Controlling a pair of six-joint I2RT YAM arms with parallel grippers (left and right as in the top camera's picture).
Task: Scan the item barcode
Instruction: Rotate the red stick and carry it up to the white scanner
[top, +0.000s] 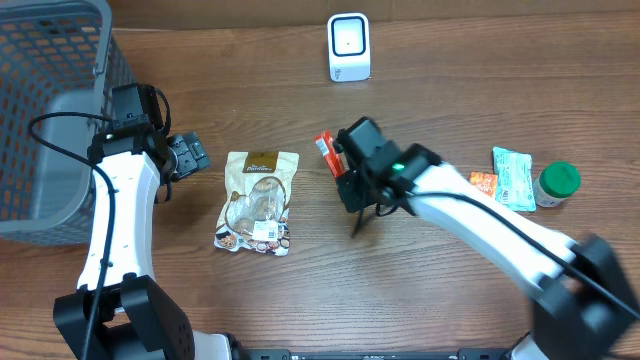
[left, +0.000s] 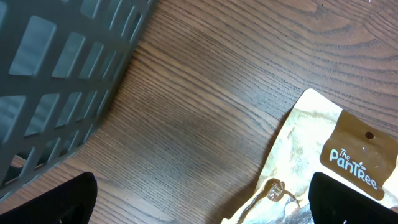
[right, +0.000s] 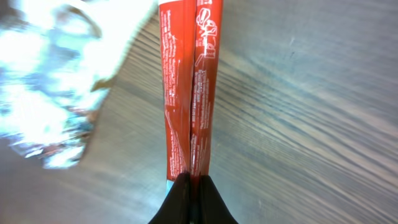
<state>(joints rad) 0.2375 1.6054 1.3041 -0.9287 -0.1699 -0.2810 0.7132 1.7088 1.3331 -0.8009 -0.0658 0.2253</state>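
Right, overhead first: we see the right gripper (top: 338, 166) pinched on a red packet (top: 325, 150) over the middle of the table (top: 300, 300), well short of the white scanner (top: 349, 47) at the far edge. The left gripper (top: 190, 155) hangs wide open between the basket (top: 60, 60) and the bag (top: 258, 200), holding nothing. A jar (top: 558, 182), a teal packet (top: 513, 178) and an orange packet (top: 484, 183) lie off to the right. On the left wrist, we get dark fingers (left: 62, 202) spread to the bottom corners, mostly bare wood between them. On the right wrist, the fingertips (right: 180, 202) are clamped tight on the red packet's end.
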